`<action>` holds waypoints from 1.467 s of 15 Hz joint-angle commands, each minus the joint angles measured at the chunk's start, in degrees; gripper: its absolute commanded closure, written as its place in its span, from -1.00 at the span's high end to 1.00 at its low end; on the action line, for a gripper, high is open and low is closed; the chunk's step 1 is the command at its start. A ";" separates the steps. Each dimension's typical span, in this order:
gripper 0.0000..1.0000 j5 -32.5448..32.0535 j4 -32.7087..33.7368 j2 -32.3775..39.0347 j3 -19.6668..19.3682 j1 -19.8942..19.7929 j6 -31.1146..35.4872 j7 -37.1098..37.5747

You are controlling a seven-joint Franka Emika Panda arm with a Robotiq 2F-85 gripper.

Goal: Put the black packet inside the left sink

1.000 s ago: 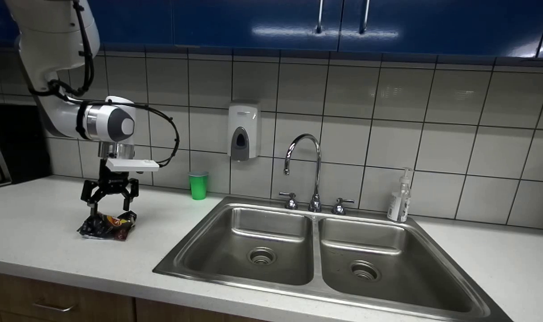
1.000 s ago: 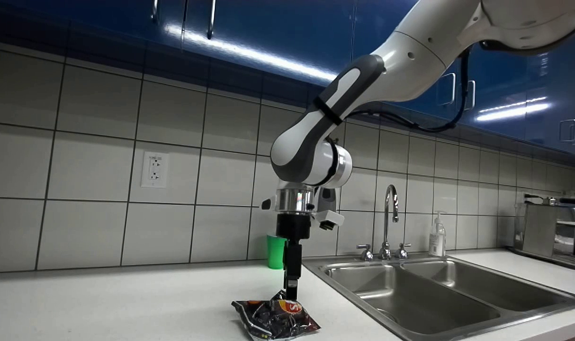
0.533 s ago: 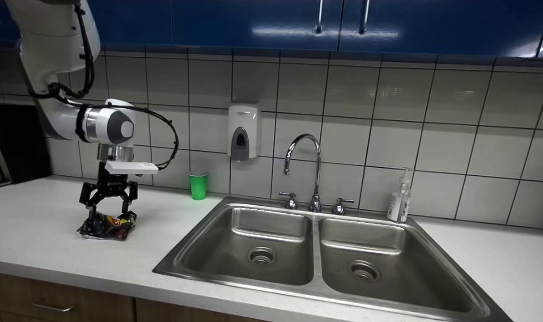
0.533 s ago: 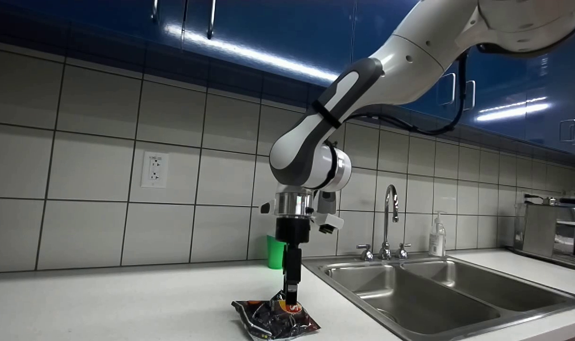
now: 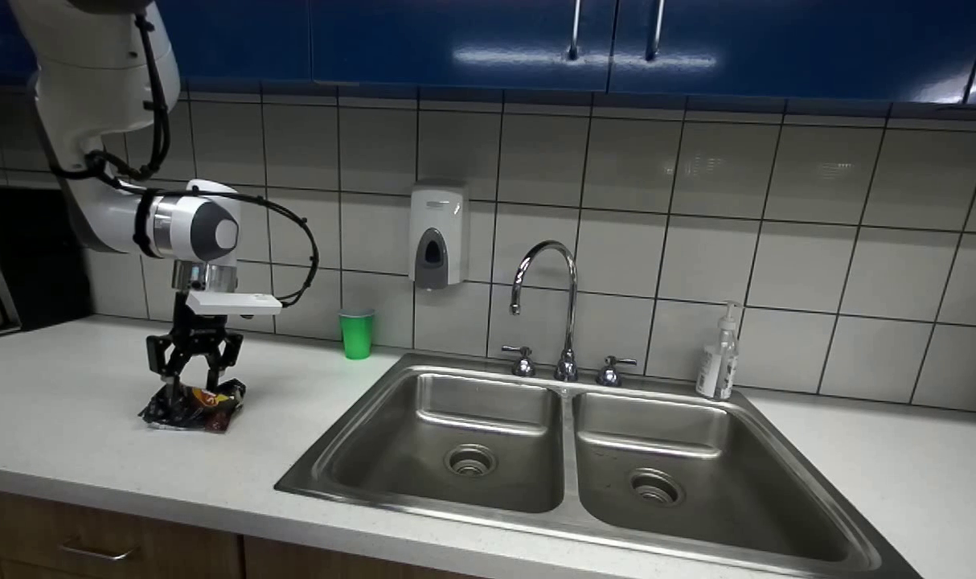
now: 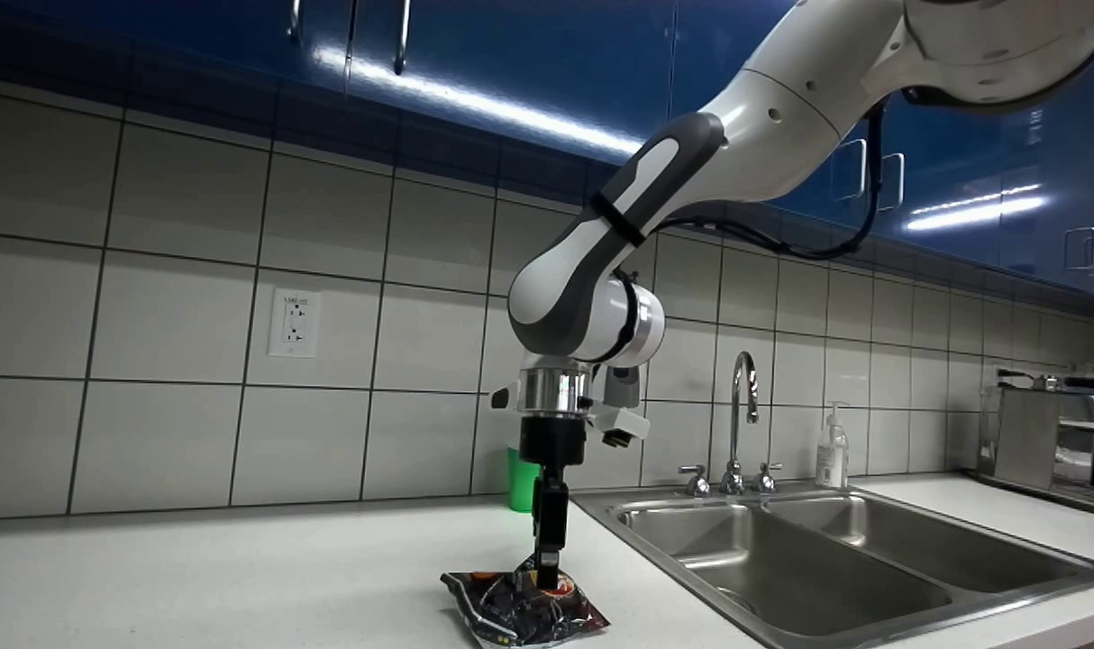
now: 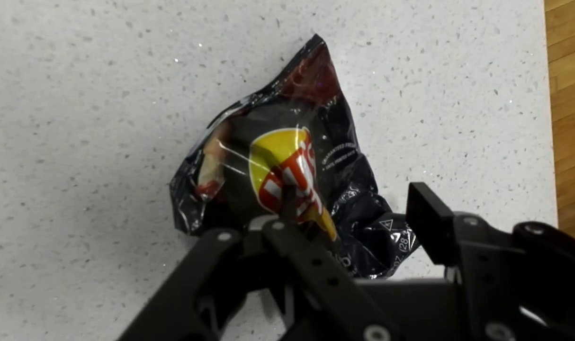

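The black packet, with a yellow and red logo, lies crumpled on the white counter in both exterior views (image 5: 198, 408) (image 6: 518, 615) and in the wrist view (image 7: 287, 142). My gripper (image 5: 191, 388) points straight down over it, fingertips apart, at the packet's upper surface; it also shows edge-on (image 6: 547, 577). In the wrist view the gripper (image 7: 356, 208) has one finger over the logo and the other beside the packet's edge, with part of the packet between them. Whether the fingers press on it is unclear. The left sink (image 5: 520, 478) (image 6: 799, 586) is the steel basin right of the packet.
The right basin (image 5: 737, 498) adjoins the left sink. A faucet (image 5: 570, 314) with two handles stands behind them. A green cup (image 5: 357, 334) stands near the wall behind the gripper. A soap bottle (image 5: 719, 358) stands at the back. The counter's front edge (image 5: 134, 498) is near.
My gripper has lowered a little onto the packet, and its fingers have moved closer together. The packet has stayed in place.
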 commanded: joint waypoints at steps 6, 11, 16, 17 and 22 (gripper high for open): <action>-1.00 -0.91 1.42 0.52 1.01 -1.21 -0.39 -0.43; -1.00 -0.64 1.30 -0.35 0.66 -1.52 0.19 0.53; -1.00 0.18 0.12 -4.21 0.16 -3.44 2.29 0.97; -1.00 0.09 -0.13 -4.92 -0.12 -3.74 2.61 1.34; -1.00 -0.27 -2.76 -9.12 -2.27 -5.46 2.99 3.96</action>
